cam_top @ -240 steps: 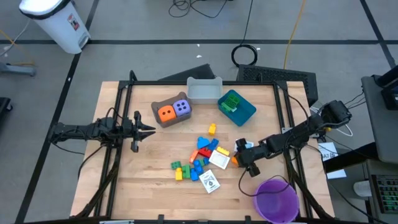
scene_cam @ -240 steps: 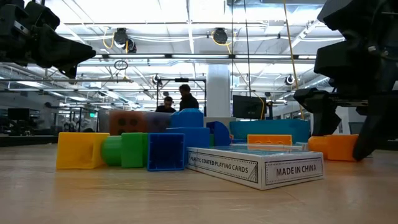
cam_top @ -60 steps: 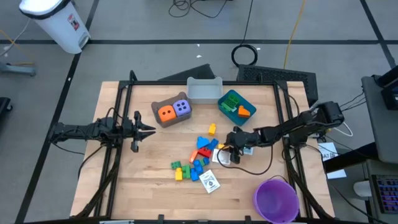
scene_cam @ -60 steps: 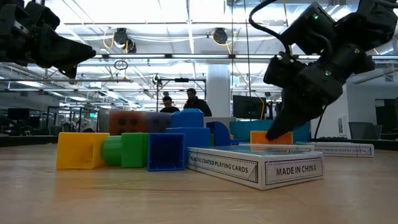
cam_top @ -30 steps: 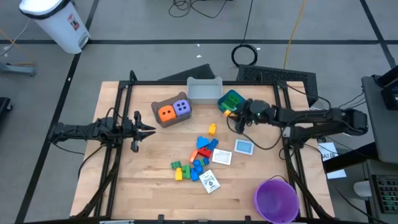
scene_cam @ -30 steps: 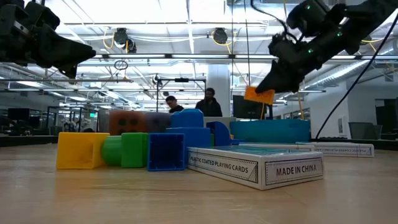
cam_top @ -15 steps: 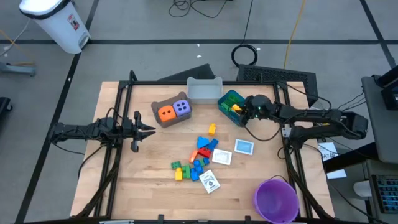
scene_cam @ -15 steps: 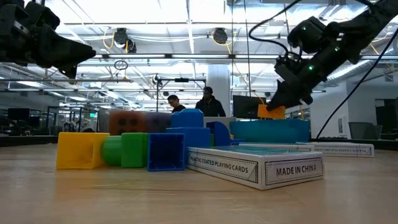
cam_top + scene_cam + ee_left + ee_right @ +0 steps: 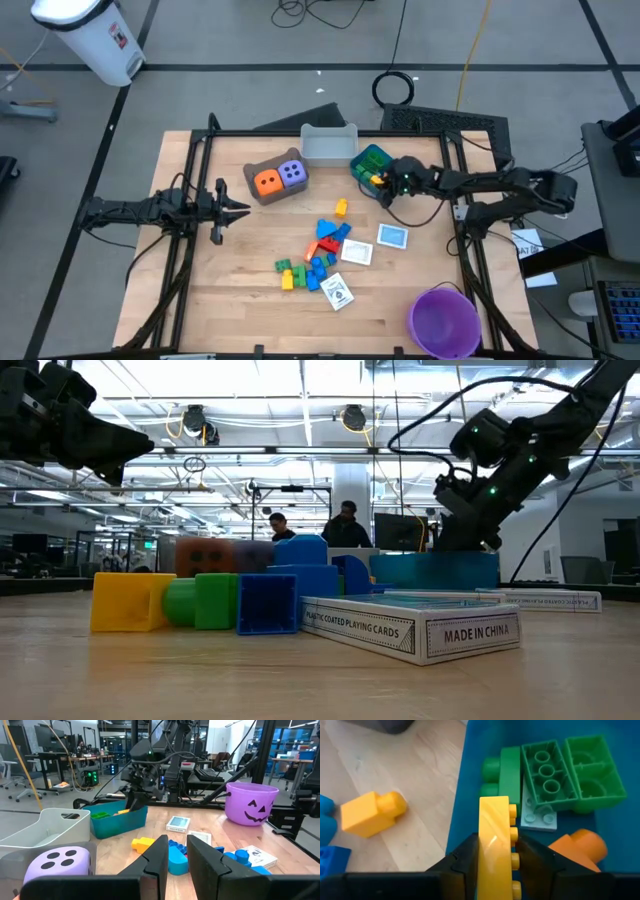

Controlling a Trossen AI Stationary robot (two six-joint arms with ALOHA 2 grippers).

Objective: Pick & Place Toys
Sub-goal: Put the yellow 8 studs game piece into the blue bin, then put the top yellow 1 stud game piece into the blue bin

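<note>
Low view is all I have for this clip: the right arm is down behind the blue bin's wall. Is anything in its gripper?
Observer: Yes. The right wrist view shows the right gripper shut on a yellow brick.
Operator: Is it over the bin or beside it?
Observer: Over it. In the wrist view the blue bin floor lies beneath the brick.
Operator: What is already in there?
Observer: Green bricks and an orange brick.
Operator: And the left arm?
Observer: The high view shows the left gripper at the table's left side, well away from the brick pile.
</note>
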